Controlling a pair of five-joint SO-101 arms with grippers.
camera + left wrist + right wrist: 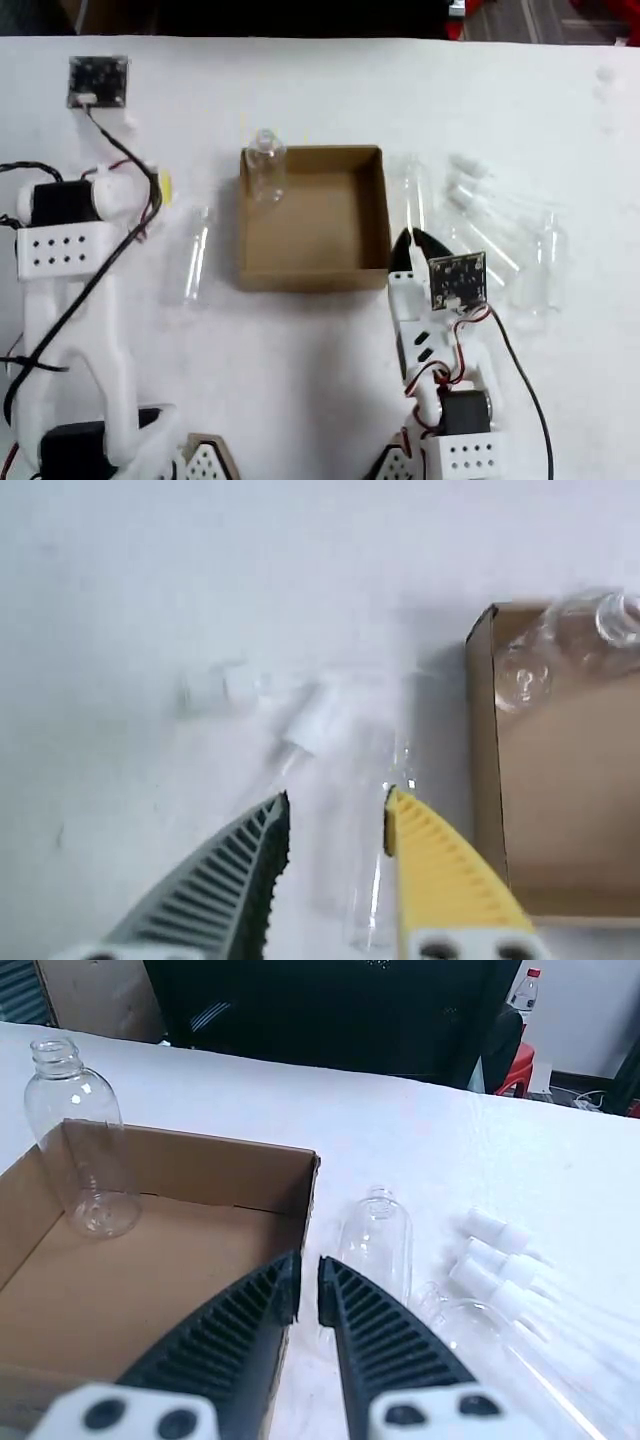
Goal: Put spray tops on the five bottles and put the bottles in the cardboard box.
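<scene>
Across the white bench (330, 90), the box (313, 272) sits mid-surface, open side up. An open-necked upright bottle (265, 165) stands in its far-left corner. On the side toward the left edge, just beside the box, a second bottle (195, 255) lies flat. The left claw (336, 798) hangs over it, partly open. The right claw (309, 1260) is all but pressed together, pinching nothing, by the box's near-right corner. Toward the right edge lie spray tops (495, 1245) and more bottles (540, 265). Beyond the far edge stand a dark chair (330, 1010) and a red stool (515, 1065).
</scene>
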